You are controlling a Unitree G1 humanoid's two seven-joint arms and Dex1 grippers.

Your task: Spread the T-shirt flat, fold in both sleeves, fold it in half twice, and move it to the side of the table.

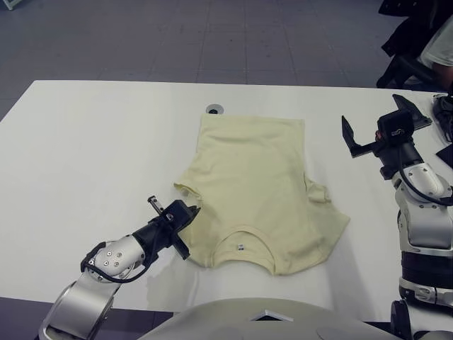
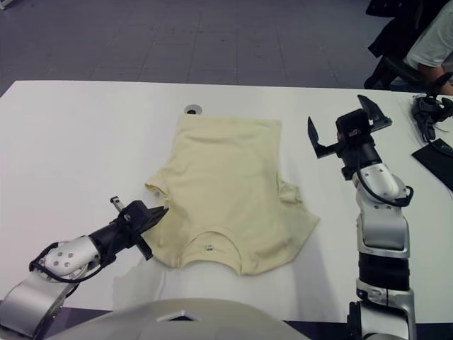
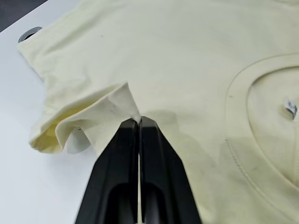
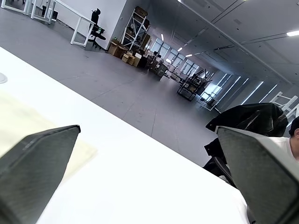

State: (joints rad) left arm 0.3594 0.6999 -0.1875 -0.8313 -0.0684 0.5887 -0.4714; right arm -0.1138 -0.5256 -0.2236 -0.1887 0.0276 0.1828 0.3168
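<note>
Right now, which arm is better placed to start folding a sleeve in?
Left. The left pincer is shut on the T-shirt at its left sleeve, a little above the table. The right pincer is open, raised, clear of the cloth.

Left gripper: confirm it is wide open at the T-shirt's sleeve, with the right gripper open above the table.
Wrong on one count. The left gripper is shut, pinching the T-shirt at the sleeve, as the left wrist view shows. The right gripper is open above the table.
</note>
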